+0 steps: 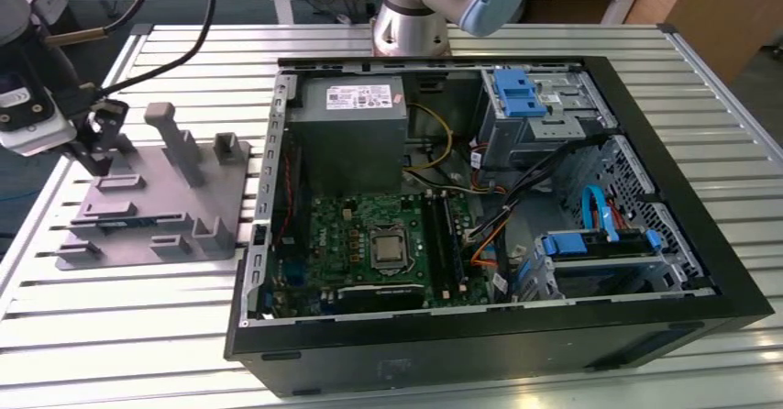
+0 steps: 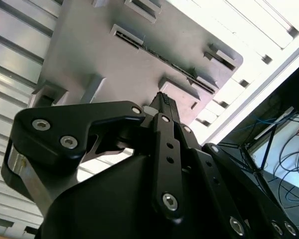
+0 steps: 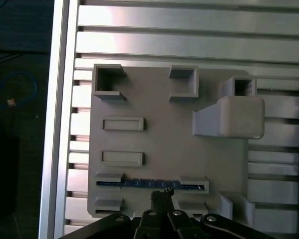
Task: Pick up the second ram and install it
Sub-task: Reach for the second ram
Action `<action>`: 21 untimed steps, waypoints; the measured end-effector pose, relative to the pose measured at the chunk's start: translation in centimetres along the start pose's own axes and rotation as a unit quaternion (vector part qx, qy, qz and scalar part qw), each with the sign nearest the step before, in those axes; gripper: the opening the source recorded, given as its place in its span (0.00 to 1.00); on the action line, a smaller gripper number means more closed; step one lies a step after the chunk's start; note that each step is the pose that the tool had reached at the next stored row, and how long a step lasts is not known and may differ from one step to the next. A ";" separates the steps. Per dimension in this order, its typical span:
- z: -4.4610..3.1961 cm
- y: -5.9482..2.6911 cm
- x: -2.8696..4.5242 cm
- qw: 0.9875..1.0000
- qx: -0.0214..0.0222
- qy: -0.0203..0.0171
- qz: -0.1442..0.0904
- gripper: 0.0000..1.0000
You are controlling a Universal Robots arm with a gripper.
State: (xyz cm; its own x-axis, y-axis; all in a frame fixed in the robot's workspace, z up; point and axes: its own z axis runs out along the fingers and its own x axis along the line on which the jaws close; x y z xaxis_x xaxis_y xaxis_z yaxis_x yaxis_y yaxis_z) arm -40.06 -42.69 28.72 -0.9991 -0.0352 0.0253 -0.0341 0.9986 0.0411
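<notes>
On the desk (image 1: 514, 40), at 9 o'clock from the computer case (image 1: 490, 349) in the exterior view, the second ram (image 3: 149, 184) stands on edge in a grey tray (image 3: 169, 137) slot. The gripper (image 3: 162, 194) hangs close above it, jaws together, empty.

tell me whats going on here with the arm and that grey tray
The robot arm's gripper hangs low over the grey tray on the slatted table, close to the second ram, which stands on edge in a slot of the tray. The stick is not yet lifted; whether the gripper touches it I cannot tell. The open computer case lies beside the tray, on the exterior view's right, with its motherboard exposed.
</notes>
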 end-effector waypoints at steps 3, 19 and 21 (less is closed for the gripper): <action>0.54 -0.04 -0.01 1.000 0.000 0.000 0.000 0.10; 3.45 -0.29 -0.08 1.000 0.000 0.000 -0.001 0.10; 3.81 -0.35 -0.07 1.000 0.000 0.000 -0.001 0.10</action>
State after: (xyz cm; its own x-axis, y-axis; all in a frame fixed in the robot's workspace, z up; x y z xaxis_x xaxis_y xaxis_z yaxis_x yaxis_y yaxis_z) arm -40.07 -42.88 24.90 -0.9990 -0.0372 0.0253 -0.0362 0.9985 0.0411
